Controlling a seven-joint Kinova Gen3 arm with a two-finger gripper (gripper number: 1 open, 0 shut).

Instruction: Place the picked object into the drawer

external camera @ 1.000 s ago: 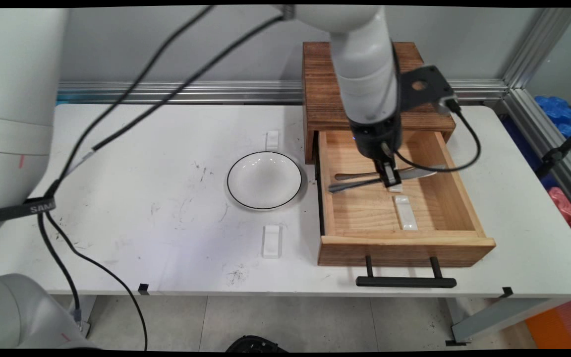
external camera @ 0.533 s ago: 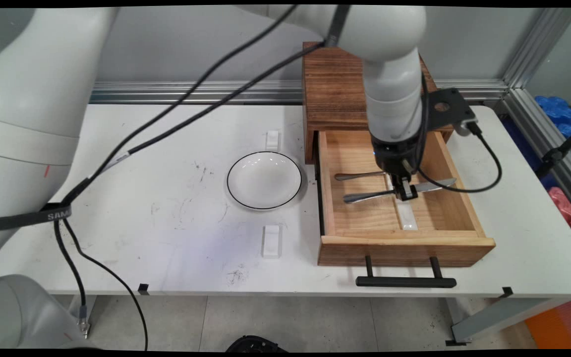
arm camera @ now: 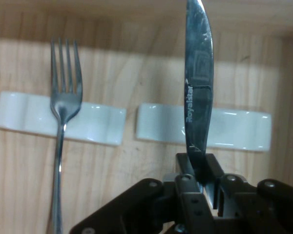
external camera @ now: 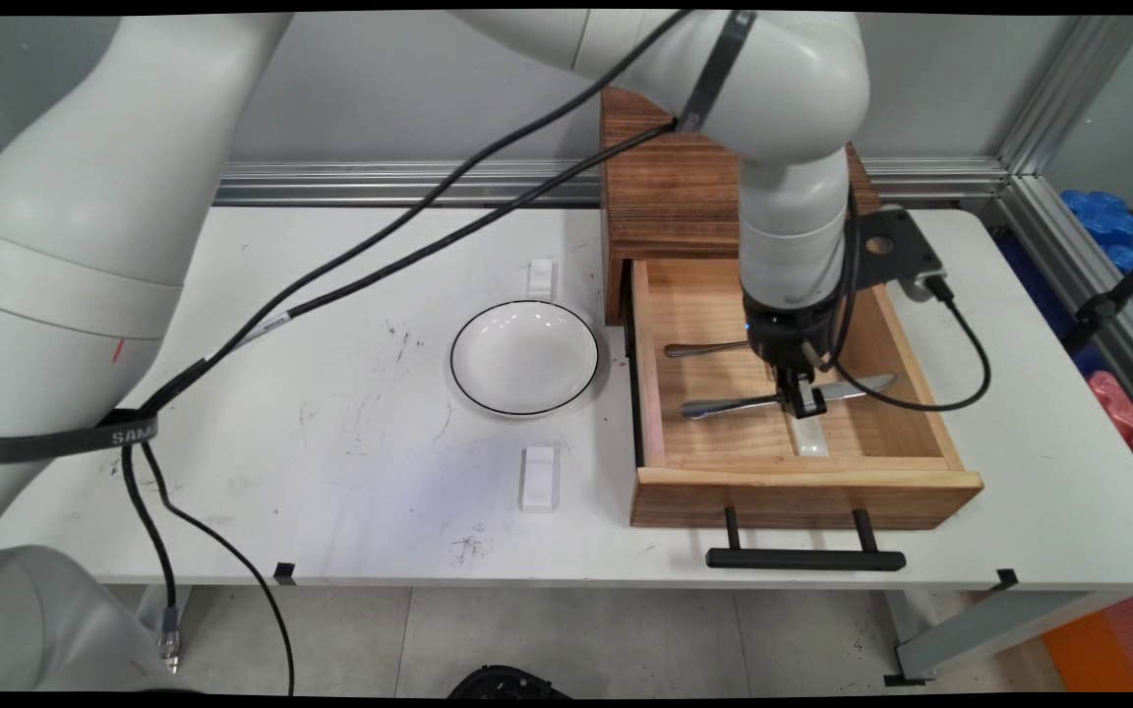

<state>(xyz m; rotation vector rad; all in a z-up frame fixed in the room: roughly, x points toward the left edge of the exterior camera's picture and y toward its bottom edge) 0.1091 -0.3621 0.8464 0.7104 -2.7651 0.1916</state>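
Claw (external camera: 803, 403) is down inside the open drawer (external camera: 803, 482), fingers pinched tight on the knife (external camera: 852, 388) about mid-length, where handle meets blade. Knife is in the drawer's front half, over a white rest (external camera: 809, 438); can't tell if it touches. Long axis runs across the drawer: handle toward the plate (external camera: 524, 356) on the counter (external camera: 330, 442), blade tip toward the far side wall. Fork (external camera: 709, 348) lies roughly parallel, further back, apart from it.
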